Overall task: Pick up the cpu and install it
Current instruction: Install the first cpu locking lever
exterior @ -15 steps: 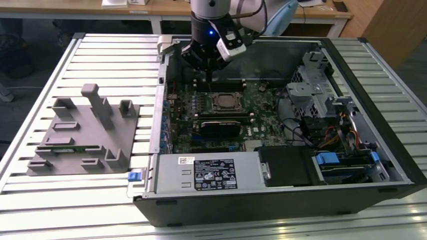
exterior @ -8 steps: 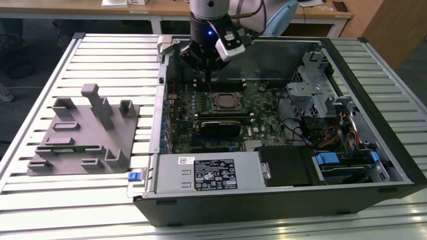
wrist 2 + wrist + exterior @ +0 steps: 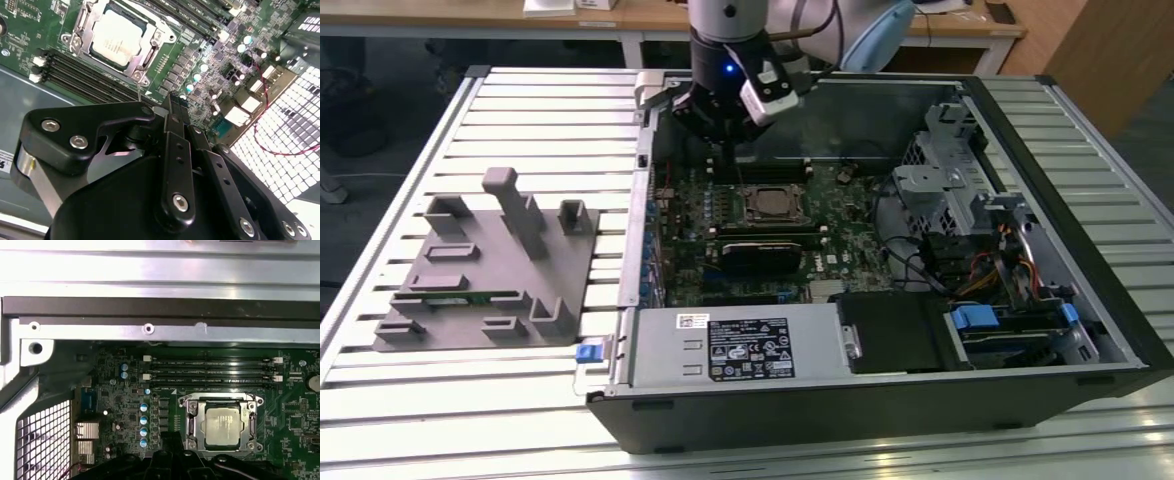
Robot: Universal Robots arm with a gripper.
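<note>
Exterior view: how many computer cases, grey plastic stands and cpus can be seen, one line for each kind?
Computer case: 1
Grey plastic stand: 1
Cpu: 1
Total: 3

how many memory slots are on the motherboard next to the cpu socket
4, in the first wrist view: long dark parallel slots in one bank beside the cpu socket, between it and the case's metal edge. First slot, then. The exterior view may hide others.
</note>
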